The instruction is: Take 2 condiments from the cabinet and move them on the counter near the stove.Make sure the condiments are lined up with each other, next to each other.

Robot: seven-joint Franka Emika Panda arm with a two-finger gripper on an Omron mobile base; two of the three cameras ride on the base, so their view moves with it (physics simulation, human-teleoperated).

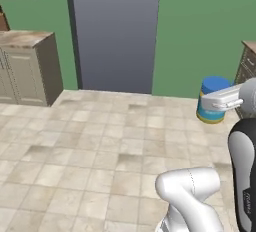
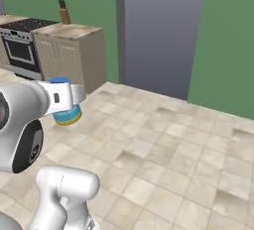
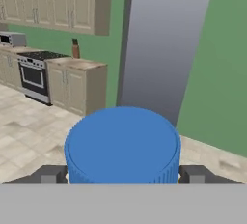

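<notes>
The claw (image 3: 123,174) pinches the blue jar (image 3: 122,146) by its sides, lid upright for carrying, toward the bench (image 3: 77,64) at ten o'clock beside the stove (image 3: 37,56).

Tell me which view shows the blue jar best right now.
Hand view: the blue jar sits large between the tool fingers, lid toward the camera. The left base view shows its side, yellow band included; the right base view shows it partly covered by the hand.
</notes>
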